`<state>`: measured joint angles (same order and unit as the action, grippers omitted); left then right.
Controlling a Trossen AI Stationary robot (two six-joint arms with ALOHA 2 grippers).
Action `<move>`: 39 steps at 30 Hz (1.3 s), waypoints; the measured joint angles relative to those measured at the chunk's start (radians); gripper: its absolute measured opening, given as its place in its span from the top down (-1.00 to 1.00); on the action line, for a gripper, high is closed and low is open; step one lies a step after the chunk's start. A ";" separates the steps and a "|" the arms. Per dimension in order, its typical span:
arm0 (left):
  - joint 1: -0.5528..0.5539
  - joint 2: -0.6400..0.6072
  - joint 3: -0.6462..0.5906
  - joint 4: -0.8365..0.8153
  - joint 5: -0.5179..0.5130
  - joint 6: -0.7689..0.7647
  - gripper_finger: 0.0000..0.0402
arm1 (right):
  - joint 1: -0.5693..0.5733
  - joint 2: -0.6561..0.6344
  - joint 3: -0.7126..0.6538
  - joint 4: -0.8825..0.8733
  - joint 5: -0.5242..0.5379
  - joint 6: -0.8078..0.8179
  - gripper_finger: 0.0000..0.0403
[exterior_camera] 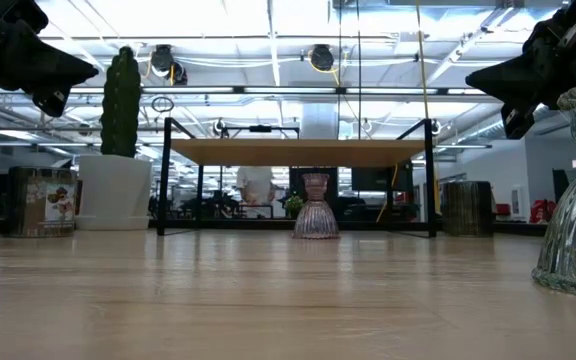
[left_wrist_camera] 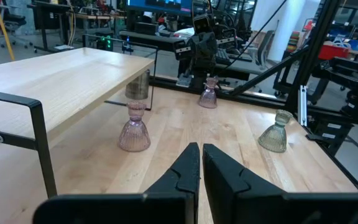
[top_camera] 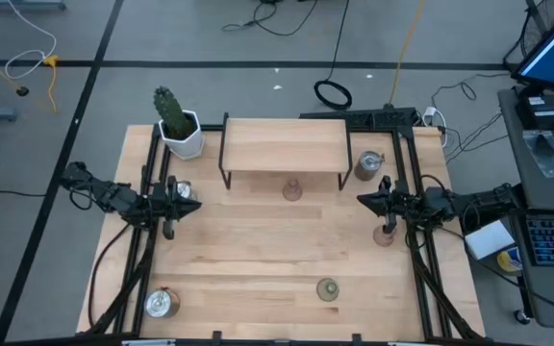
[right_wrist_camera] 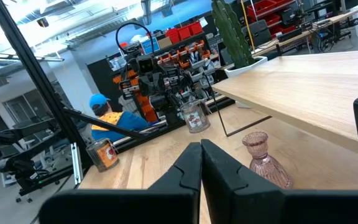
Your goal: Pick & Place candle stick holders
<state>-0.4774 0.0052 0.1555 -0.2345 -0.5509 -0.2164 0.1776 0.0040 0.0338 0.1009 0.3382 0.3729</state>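
We note the counter [top_camera: 258, 250] carrying a wooden shelf [top_camera: 285, 144] as landmark. One pink holder [top_camera: 292, 190] stands under the shelf's front edge; the olive holder [top_camera: 327, 288] sits well in front of it. A silver cup [top_camera: 368, 165] sits just right of the shelf. Left claw [top_camera: 183, 204] and right claw [top_camera: 365, 200] flank the shelf, both closed, gripping nothing.
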 joint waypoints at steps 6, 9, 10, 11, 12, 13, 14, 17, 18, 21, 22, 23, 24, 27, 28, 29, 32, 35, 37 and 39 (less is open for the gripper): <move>0.000 0.000 0.000 0.000 0.000 0.000 0.89 | 0.000 0.000 0.000 0.000 0.000 0.007 1.00; 0.000 0.000 0.000 0.000 0.000 0.000 0.89 | 0.000 0.000 0.000 0.000 0.000 0.070 1.00; 0.000 0.000 0.000 0.000 0.000 0.000 0.89 | 0.000 0.000 0.000 0.001 0.000 0.111 1.00; 0.000 0.000 0.000 0.000 0.000 0.000 0.89 | 0.000 0.000 0.000 0.003 0.000 0.162 1.00; 0.000 0.000 0.000 0.000 0.000 0.000 0.89 | 0.000 0.000 0.000 0.007 0.003 0.213 1.00; 0.000 0.000 0.000 0.000 0.000 0.000 0.89 | 0.000 0.000 0.000 0.009 0.004 0.262 1.00; 0.000 0.000 0.000 0.000 0.000 0.000 0.89 | 0.000 0.000 0.000 0.009 0.006 0.306 1.00; 0.000 0.000 0.000 0.000 0.000 0.000 0.89 | 0.000 0.000 0.000 0.008 0.008 0.400 1.00; 0.000 0.000 0.000 0.000 0.000 0.000 0.89 | 0.000 0.000 0.000 0.008 0.011 0.414 1.00; 0.000 0.000 0.000 0.000 0.000 0.002 0.89 | 0.000 0.000 0.000 0.011 0.031 0.420 1.00; 0.000 0.000 0.000 0.000 0.000 0.003 0.89 | 0.000 0.000 0.000 0.016 0.030 0.420 1.00; 0.000 0.000 0.000 0.000 0.000 0.003 0.89 | 0.000 0.000 0.000 0.022 0.030 0.420 1.00; 0.000 0.000 0.000 0.000 0.000 0.004 0.89 | 0.000 0.000 0.000 0.029 0.031 0.420 1.00; 0.000 0.000 0.000 0.000 0.000 0.004 0.89 | 0.000 0.000 0.000 0.057 0.030 0.420 1.00; 0.000 0.000 0.000 0.000 0.000 0.004 0.89 | 0.000 0.000 0.000 0.064 0.029 0.420 1.00; 0.000 0.000 0.000 0.001 0.000 0.004 0.89 | 0.000 0.000 0.000 0.069 0.029 0.420 1.00; 0.000 0.000 0.000 0.005 0.000 -0.003 0.89 | 0.000 0.000 0.000 0.078 0.029 0.401 1.00; 0.000 0.000 0.000 0.023 0.000 -0.015 0.89 | 0.000 0.000 0.000 0.107 0.029 0.369 1.00; 0.000 0.000 0.000 0.035 0.000 -0.019 0.89 | 0.000 0.000 0.000 0.139 0.028 0.334 1.00; 0.000 0.000 0.000 0.048 0.000 -0.019 0.89 | 0.000 0.000 0.000 0.179 0.028 0.288 1.00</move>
<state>-0.4778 0.0051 0.1558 -0.1869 -0.5510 -0.2352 0.1772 0.0040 0.0334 0.2796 0.3658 0.6613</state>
